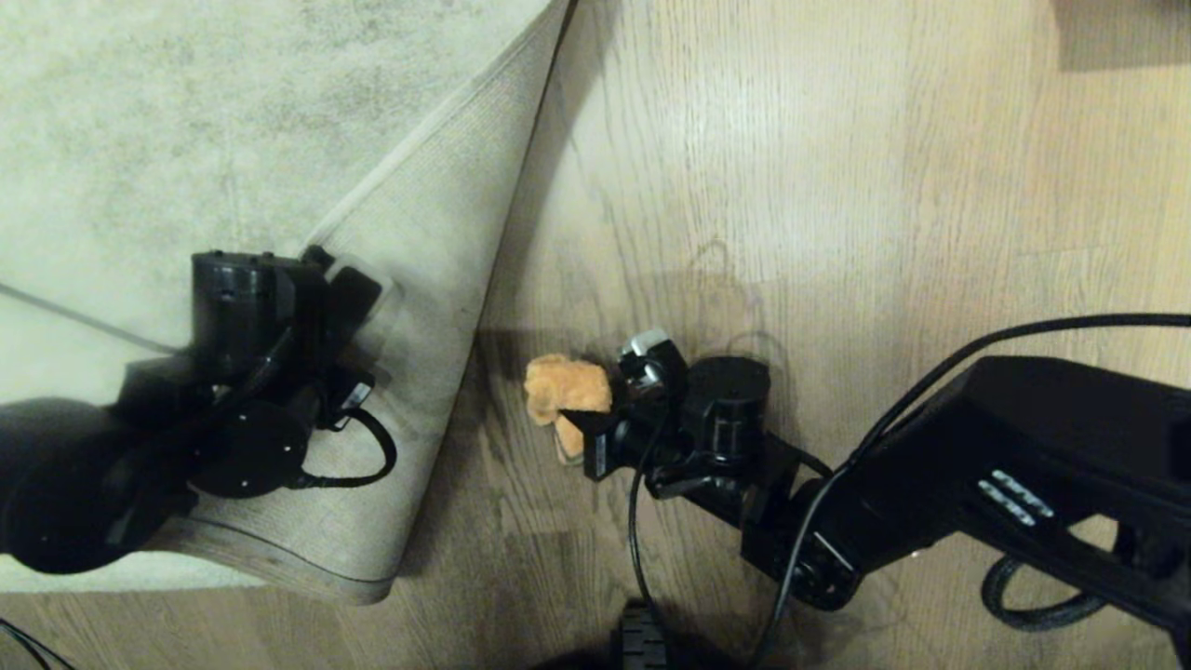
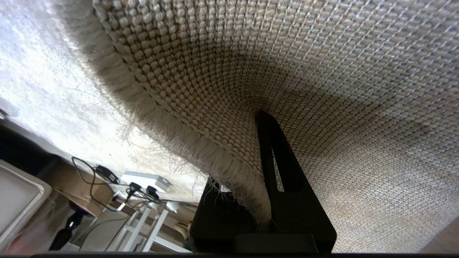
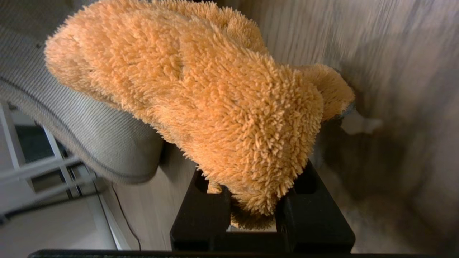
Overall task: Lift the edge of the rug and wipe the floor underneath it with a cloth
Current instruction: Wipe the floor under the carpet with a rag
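The rug edge [image 1: 437, 279] is lifted and folded back at the left, showing its woven lighter backing over the mottled pile. My left gripper [image 1: 349, 288] is shut on that edge; in the left wrist view the fringed rug edge [image 2: 161, 118] runs between the black fingers [image 2: 283, 200] of the left gripper [image 2: 251, 186]. The orange cloth [image 1: 563, 386] sits just right of the lifted flap, low over the wood floor [image 1: 791, 186]. My right gripper [image 1: 582, 437] is shut on it. In the right wrist view the fluffy cloth [image 3: 200, 89] bulges out of the right gripper [image 3: 251, 193], beside the curled rug [image 3: 89, 136].
A black cable [image 1: 930, 372] loops from the right arm over the floor. A dark part of the robot [image 1: 642, 642] shows at the lower edge. Beyond the rug, the left wrist view shows a power strip with plugs [image 2: 143, 181] and white frame legs [image 2: 143, 222].
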